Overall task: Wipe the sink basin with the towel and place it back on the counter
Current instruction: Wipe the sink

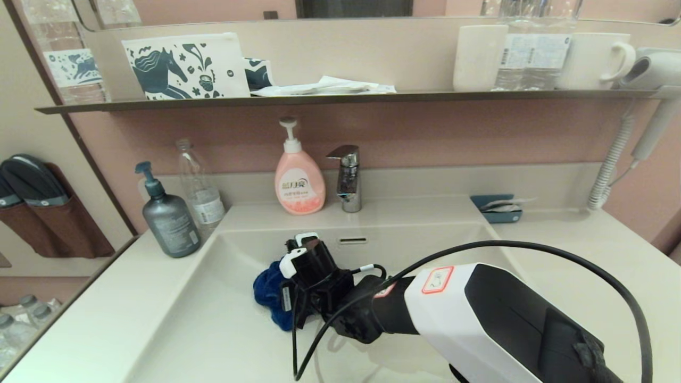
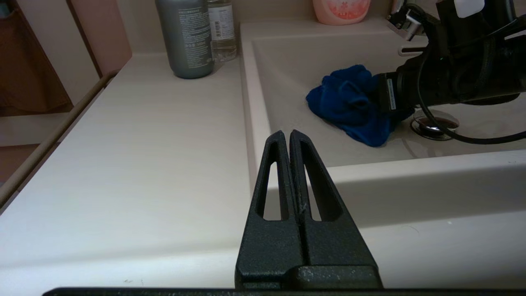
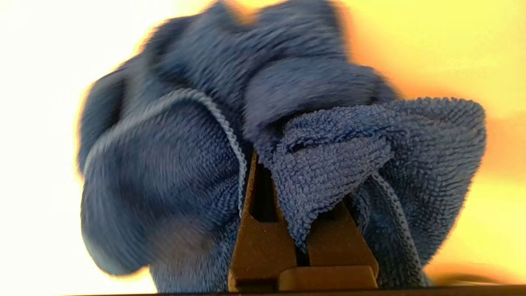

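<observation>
The royal-blue towel (image 1: 268,293) lies bunched on the floor of the off-white sink basin (image 1: 223,330), left of centre. My right gripper (image 3: 287,164) is shut on the towel (image 3: 328,164), whose folds hide the fingertips. In the left wrist view the towel (image 2: 349,102) sits just beside the chrome drain plug (image 2: 433,125), with the right arm's black wrist over it. My left gripper (image 2: 286,133) is shut and empty, hovering over the counter (image 2: 123,164) at the basin's front left corner. The slot overflow (image 1: 353,240) shows on the basin's back wall.
A grey pump bottle (image 1: 167,215) and a clear bottle (image 1: 199,189) stand on the counter left of the basin. A pink soap pump (image 1: 298,181) and chrome tap (image 1: 347,178) stand behind it. A teal tray (image 1: 497,208) sits at the back right.
</observation>
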Available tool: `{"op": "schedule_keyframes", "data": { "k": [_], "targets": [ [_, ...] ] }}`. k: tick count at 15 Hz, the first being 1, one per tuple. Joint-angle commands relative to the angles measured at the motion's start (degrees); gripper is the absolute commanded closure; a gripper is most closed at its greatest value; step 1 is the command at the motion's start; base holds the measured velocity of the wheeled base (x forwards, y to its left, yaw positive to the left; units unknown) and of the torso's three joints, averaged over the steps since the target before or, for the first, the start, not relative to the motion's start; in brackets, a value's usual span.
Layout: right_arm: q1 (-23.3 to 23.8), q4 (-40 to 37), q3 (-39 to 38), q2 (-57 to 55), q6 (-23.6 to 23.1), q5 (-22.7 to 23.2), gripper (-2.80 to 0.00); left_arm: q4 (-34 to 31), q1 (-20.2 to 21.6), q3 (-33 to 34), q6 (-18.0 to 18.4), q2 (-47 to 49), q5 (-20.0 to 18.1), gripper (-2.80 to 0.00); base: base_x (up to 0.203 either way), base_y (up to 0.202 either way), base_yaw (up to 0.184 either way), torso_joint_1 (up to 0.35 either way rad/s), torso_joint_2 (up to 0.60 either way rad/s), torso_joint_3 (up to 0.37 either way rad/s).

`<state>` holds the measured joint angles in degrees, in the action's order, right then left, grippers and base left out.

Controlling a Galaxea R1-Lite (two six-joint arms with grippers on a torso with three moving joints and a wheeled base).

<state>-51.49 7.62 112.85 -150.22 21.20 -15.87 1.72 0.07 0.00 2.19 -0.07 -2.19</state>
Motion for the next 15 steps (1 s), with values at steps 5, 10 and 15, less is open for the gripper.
{"op": "schedule_keyframes", "data": {
  "k": [5, 10, 15],
  "targets": [
    [6.7, -10.2, -0.6, 3.2, -2.2, -11.1, 0.00, 0.0, 0.0, 0.0, 0.0, 0.1, 0.0, 0.00, 0.000, 0.000, 0.000, 0.000, 0.00, 0.000],
    [12.3, -20.4, -4.9, 7.3, -3.7, -19.1, 0.00, 0.0, 0.0, 0.0, 0.0, 0.1, 0.0, 0.00, 0.000, 0.000, 0.000, 0.000, 0.00, 0.000],
    [16.1, -23.1, -13.4, 14.6, -3.6, -22.3, 0.00, 0.0, 0.0, 0.0, 0.0, 0.1, 0.0, 0.00, 0.000, 0.000, 0.000, 0.000, 0.00, 0.000]
  ]
}}
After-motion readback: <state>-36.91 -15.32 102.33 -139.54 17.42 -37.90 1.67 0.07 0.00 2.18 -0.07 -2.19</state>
